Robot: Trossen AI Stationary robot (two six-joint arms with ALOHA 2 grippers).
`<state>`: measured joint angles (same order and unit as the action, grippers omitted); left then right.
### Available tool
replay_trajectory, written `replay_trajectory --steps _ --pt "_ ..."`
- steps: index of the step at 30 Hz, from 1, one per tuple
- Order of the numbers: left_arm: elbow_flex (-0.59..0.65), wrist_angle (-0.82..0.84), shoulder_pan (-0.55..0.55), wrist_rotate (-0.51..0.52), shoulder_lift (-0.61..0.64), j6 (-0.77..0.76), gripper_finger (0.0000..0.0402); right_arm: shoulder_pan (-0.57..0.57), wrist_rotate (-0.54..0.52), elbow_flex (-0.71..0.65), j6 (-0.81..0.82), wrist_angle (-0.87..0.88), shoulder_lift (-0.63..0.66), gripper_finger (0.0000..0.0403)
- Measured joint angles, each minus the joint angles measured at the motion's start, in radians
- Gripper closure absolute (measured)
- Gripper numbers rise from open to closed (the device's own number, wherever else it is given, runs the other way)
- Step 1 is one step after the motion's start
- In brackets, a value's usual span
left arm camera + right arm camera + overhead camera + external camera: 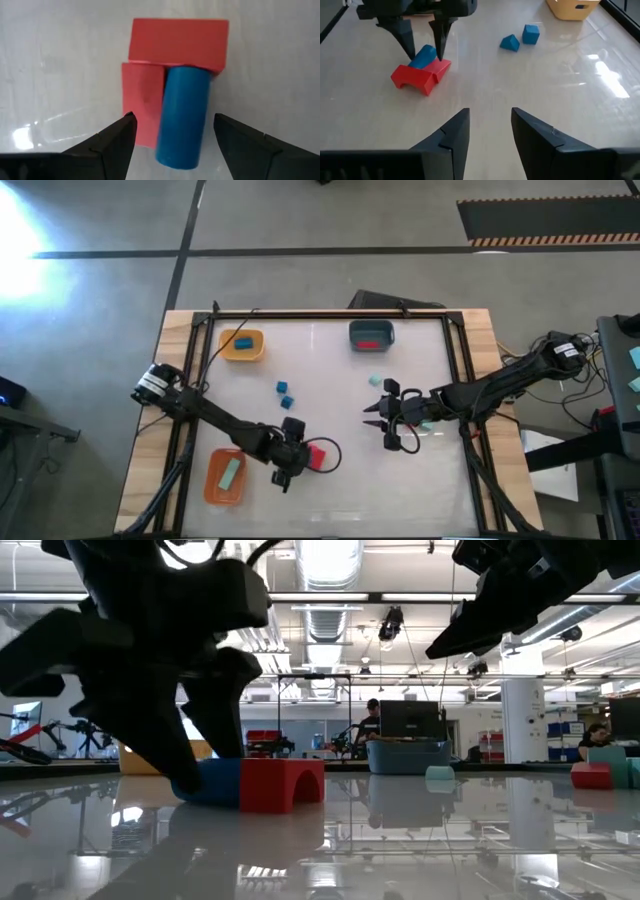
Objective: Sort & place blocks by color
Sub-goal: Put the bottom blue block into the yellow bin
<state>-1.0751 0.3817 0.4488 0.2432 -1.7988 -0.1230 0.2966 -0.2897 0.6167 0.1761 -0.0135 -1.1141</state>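
Observation:
A blue cylinder block [182, 120] lies on the table. One end is against a red arch block [177, 42] and its side runs along a red bar [142, 100]. My left gripper [175, 130] is open and points steeply down. Its fingers stand on either side of the cylinder [423, 56], and I see no touch. My right gripper [490, 117] hovers open and empty right of centre [382, 423]. Two more blue blocks [286, 393] lie mid-table. Mint blocks [376, 380] lie near the right gripper.
A yellow tray [256, 352] at the far left holds a blue block. A dark tray [353, 332] at the far middle holds a red one. An orange tray [213, 485] at the near left holds a mint bar. People sit beyond the far edge.

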Motion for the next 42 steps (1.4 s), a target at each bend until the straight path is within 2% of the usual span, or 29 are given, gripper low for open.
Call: replay_trajectory --steps 8,11,14,20,25,30,33,37,42 --pt "0.002 0.000 0.004 -0.010 -0.002 -0.028 0.0154 0.000 -0.003 -0.001 0.000 -0.003 0.000 0.0266" --pt "0.003 -0.001 0.004 -0.020 -0.002 -0.028 0.0165 0.000 -0.003 -0.001 0.000 -0.003 0.000 0.0266" --pt "0.009 0.000 0.004 -0.035 -0.004 -0.051 0.0195 0.000 -0.003 -0.001 0.000 -0.003 0.000 0.0266" --pt "0.030 -0.005 0.003 -0.045 0.000 -0.081 0.0286 0.000 -0.027 -0.002 0.000 -0.006 0.000 0.0266" --pt "0.027 0.082 -0.002 -0.052 0.033 -0.080 0.0290 0.000 -0.028 -0.002 0.000 -0.011 0.000 0.0266" --pt "0.032 0.221 -0.032 -0.048 0.174 -0.042 0.0290 0.000 -0.028 -0.002 -0.008 -0.022 0.000 0.0266" --pt "0.045 0.318 -0.092 -0.022 0.284 -0.028 0.0290 0.000 -0.028 -0.002 -0.017 -0.024 0.000 0.0266" --pt "0.069 0.462 -0.239 0.061 0.435 -0.032 0.0290 0.000 -0.033 -0.002 -0.031 -0.027 0.000 0.0266" --pt "0.115 0.547 -0.538 0.201 0.578 -0.119 0.0290 -0.001 -0.055 -0.002 -0.054 -0.029 0.000 0.0266"
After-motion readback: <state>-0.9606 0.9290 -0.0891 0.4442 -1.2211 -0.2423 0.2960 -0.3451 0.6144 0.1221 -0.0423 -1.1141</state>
